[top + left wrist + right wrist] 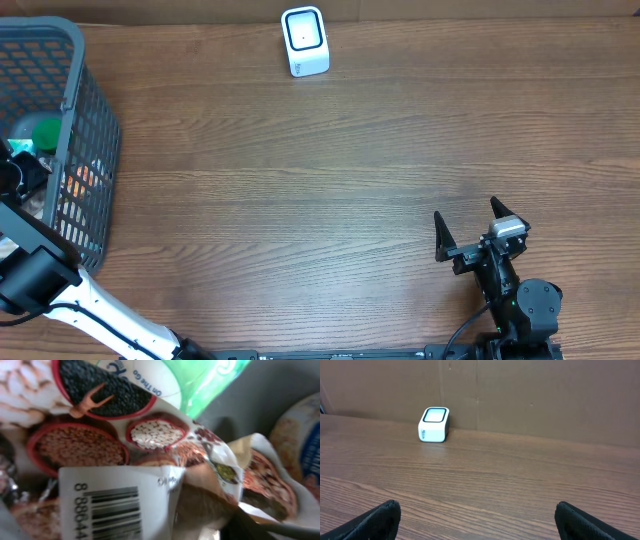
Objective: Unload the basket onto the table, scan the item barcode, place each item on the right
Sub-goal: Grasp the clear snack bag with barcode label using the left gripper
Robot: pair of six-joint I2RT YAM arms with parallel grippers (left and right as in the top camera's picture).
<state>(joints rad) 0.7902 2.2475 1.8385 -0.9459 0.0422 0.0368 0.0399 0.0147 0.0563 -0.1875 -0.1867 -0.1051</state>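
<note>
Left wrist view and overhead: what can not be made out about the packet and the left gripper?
barcode: left wrist view, bottom edge cuts off its lower part and most digits.
packet: left wrist view, name not in view, cut by top edge.
left gripper: overhead, inside the basket; too small to tell open, shut or holding.

Printed in small dark letters on the white round patch of the green packet behind the glossy food packet printed with bowls of grains (155, 435), far side: "On The Go", slanted. On the white paper barcode label (117, 505), near left of the grain packet: black bars and sideways digits "8 88644", cut off at the edge. On the small white box-shaped scanner (434, 424), far middle: faint marking, too small to read.
</note>
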